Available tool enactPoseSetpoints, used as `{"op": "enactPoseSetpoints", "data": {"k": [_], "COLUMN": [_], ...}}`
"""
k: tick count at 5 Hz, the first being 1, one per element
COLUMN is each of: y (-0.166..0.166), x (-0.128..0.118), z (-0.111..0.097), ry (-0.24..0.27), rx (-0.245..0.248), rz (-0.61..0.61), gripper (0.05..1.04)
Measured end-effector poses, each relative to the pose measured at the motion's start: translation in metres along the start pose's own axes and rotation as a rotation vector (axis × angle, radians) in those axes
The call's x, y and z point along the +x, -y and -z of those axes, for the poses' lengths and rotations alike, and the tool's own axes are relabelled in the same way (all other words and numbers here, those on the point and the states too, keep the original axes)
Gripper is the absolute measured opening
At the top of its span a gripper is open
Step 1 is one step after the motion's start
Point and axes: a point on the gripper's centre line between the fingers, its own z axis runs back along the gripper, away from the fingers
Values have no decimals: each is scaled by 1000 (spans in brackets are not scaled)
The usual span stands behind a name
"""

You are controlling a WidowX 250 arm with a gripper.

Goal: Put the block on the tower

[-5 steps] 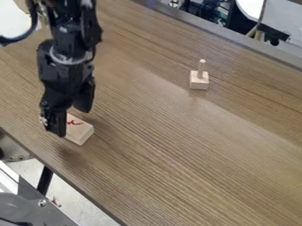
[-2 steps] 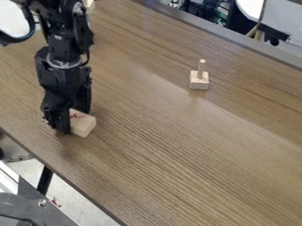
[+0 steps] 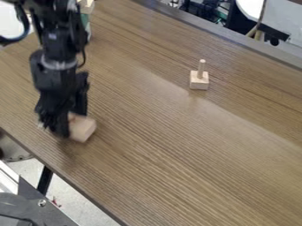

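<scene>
The arm [image 3: 53, 64] enters at upper left and hangs nearly vertical. The gripper [image 3: 71, 124] points downward, fingers clamped on the block [image 3: 84, 128] at the left of the table [image 3: 177, 154], near its lower edge

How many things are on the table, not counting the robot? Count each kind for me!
Wooden block with no peg: 1
Wooden block with a peg standing up: 1
Stack with a wooden top, partly hidden: 1
Total I can see: 3
</scene>
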Motion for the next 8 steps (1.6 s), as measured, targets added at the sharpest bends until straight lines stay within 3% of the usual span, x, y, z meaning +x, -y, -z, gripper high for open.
{"op": "enactPoseSetpoints", "data": {"k": [2,3,4,6,8], "y": [36,51,65,86,112], "x": [-10,-9,3,29,58], "z": [-64,-77,-82,-102,-111], "ry": [-34,-51,-30,54,67], "rx": [-115,-141,-147,-211,-216], "rz": [51,50,35,18,-47], "gripper": [562,562,562,562,562]}}
